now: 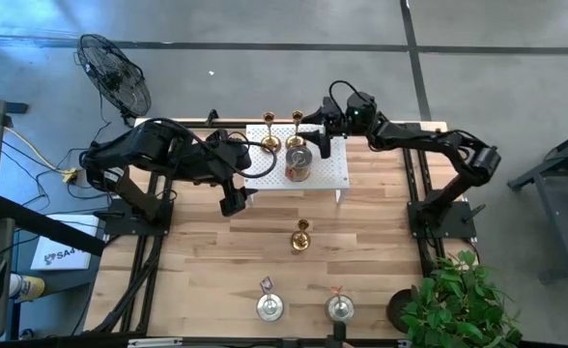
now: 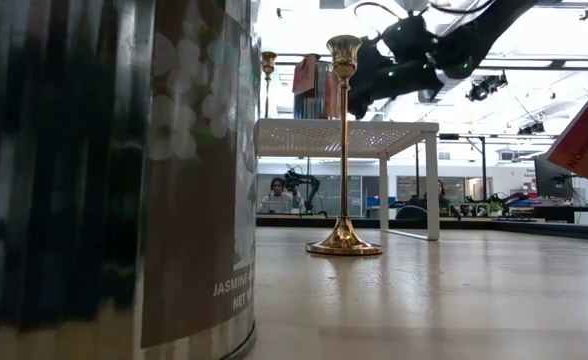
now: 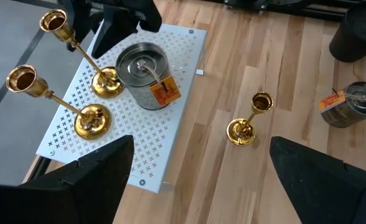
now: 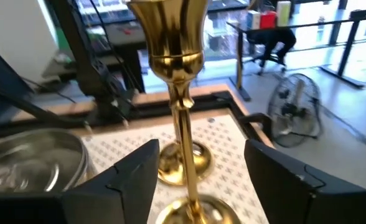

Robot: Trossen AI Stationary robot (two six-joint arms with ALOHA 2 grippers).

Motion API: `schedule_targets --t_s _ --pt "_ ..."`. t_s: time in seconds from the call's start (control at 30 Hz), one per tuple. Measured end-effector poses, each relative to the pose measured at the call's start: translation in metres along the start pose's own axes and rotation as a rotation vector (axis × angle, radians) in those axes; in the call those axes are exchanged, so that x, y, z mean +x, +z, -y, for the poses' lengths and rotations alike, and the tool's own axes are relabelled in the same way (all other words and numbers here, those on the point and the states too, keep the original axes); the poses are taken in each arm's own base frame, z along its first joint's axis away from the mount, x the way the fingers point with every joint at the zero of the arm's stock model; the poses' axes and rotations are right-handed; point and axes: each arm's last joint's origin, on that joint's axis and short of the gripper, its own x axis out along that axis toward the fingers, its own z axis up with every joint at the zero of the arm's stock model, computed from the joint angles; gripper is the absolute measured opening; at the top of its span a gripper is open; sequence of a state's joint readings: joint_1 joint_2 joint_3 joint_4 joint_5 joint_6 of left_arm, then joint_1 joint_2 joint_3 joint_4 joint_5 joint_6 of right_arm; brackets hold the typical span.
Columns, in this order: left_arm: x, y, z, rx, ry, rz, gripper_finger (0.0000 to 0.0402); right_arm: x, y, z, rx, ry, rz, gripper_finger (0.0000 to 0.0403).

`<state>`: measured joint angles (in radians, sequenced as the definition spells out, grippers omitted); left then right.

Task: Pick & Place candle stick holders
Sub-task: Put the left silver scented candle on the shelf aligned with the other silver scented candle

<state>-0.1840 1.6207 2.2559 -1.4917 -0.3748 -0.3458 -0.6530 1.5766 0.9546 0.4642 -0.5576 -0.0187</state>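
Observation:
Two gold candle stick holders [image 1: 269, 141] [image 1: 297, 135] stand upright by their round bases on the white perforated rack [image 1: 325, 174], next to a squat silvery holder [image 1: 298, 165]. My right gripper [image 4: 198, 180] is open, with one finger on each side of the nearer gold holder's slim stem [image 4: 183, 134], clear of it. A third gold holder [image 1: 300, 237] stands on the wooden table. Two silvery holders [image 1: 269, 307] [image 1: 339, 307] sit by the near edge. My left gripper [image 1: 236, 198] hovers open above the table, left of the rack.
The rack stands on legs at the table's far middle. A potted plant [image 1: 458, 300] fills the near right corner. A fan [image 1: 115, 72] stands on the floor beyond the far left corner. The third gold holder stands between the rack and the near holders.

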Motion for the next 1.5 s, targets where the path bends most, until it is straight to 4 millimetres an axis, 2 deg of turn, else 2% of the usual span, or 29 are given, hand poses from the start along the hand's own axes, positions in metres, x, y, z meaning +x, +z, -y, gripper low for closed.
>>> schedule_targets --t_s 0.3,0.53,0.77,0.93,1.07,1.27,1.37,1.5 --pt "0.000 0.000 0.000 0.000 0.000 0.000 0.0369 -0.035 0.023 -0.017 -0.077 -0.112 -0.114 0.0232" --pt "0.000 0.000 0.000 -0.005 -0.014 -0.005 0.0369 -0.079 0.048 -0.041 -0.112 -0.212 -0.164 0.0232" --pt "-0.005 -0.005 -0.003 -0.021 -0.021 -0.036 0.0369 -0.138 0.068 -0.082 -0.111 -0.180 -0.170 0.0232" --pt "-0.011 -0.010 -0.005 -0.048 -0.015 -0.063 0.0369 -0.178 0.069 -0.115 -0.067 -0.118 -0.190 0.0229" --pt "-0.015 -0.013 0.003 -0.023 -0.044 -0.057 0.0369 -0.199 0.066 -0.137 -0.015 0.006 -0.199 0.0229" --pt "-0.024 -0.021 0.022 0.043 -0.089 -0.046 0.0369 -0.209 0.059 -0.160 0.027 0.205 -0.258 0.0228" --pt "-0.029 -0.025 0.031 0.055 -0.083 -0.025 0.0369 -0.205 0.052 -0.167 0.031 0.261 -0.297 0.0227" --pt "-0.036 -0.031 0.041 0.054 -0.061 0.012 0.0369 -0.188 0.033 -0.173 0.040 0.324 -0.352 0.0229"
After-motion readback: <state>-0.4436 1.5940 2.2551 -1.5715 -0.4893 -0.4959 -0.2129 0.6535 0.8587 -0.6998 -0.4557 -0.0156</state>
